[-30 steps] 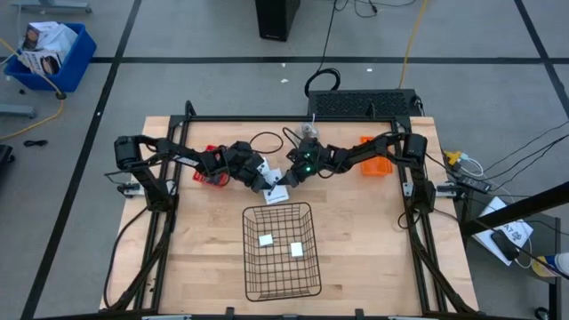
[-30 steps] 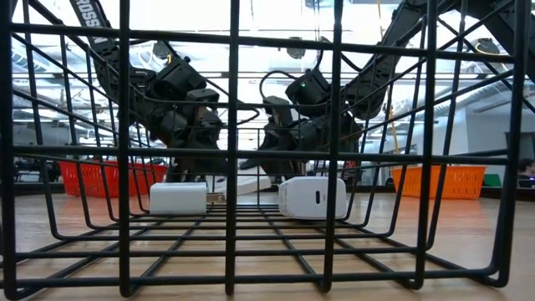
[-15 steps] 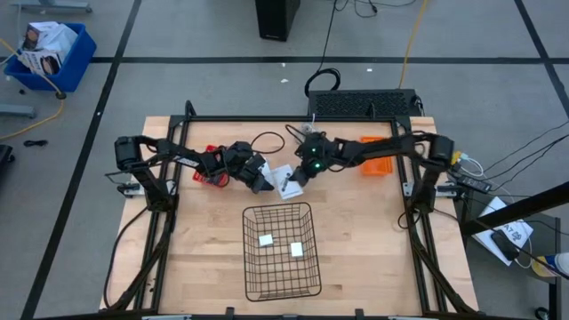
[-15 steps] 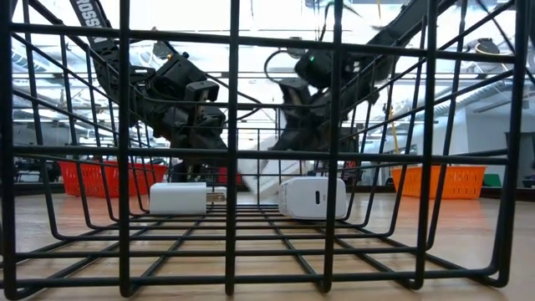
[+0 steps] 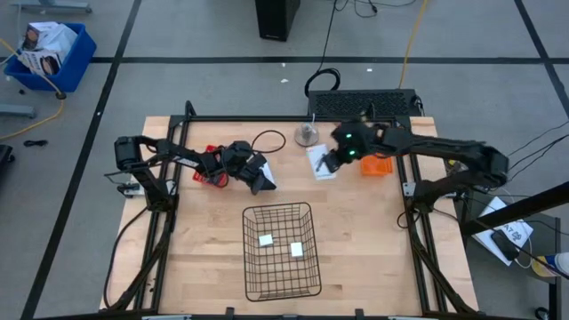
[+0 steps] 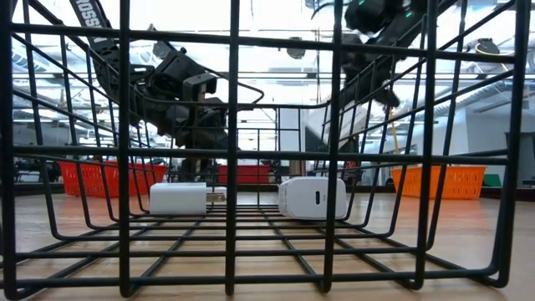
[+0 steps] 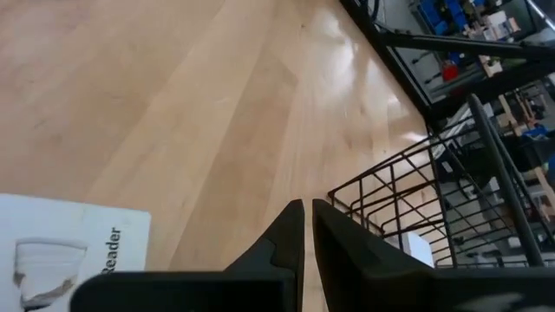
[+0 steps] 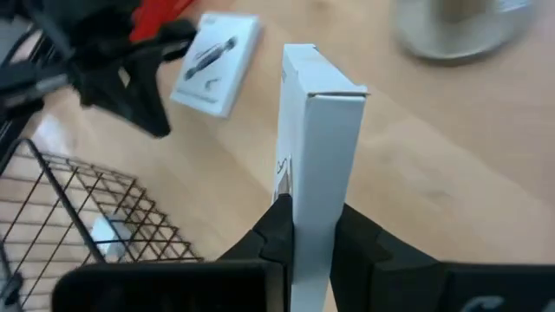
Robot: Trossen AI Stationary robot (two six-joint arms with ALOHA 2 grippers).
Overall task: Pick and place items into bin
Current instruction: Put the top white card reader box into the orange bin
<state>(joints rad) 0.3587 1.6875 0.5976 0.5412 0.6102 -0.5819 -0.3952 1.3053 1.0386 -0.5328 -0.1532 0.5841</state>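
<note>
White card, flat and sharp-cornered: the packet (image 8: 316,165) stands edge-on between the right claw's (image 8: 305,227) two dark fingers, which pinch its lower edge, holding it clear of the table. From above, this packet (image 5: 322,164) shows just beside the right claw (image 5: 332,160), over the back part of the table, between a round glassy dish (image 5: 307,134) behind it and the basket (image 5: 282,252) well forward of it.

A second packet (image 8: 215,63), also flat white card with black print, lies on the boards past the held one, close to the left claw (image 5: 264,181). The left wrist view shows what seems the same packet (image 7: 65,243) as a matte white sheet with a printed drawing, beside the left claw (image 7: 307,227), whose fingers stand almost together with only a thin slit between them, holding nothing.

Two small white blocks (image 6: 178,199) (image 6: 313,197), smooth with rounded corners, lie apart on the basket's wire floor; from above they show as two pale squares (image 5: 265,239) (image 5: 297,251). The basket is black wire in a square grid, with open top and rounded corners.

The table (image 5: 204,249) is pale wood boards with a faint sheen. An orange tray (image 5: 376,165) sits just beyond the right claw, a red one (image 5: 208,175) behind the left arm, and a black cable loop (image 5: 267,140) lies near the dish.
</note>
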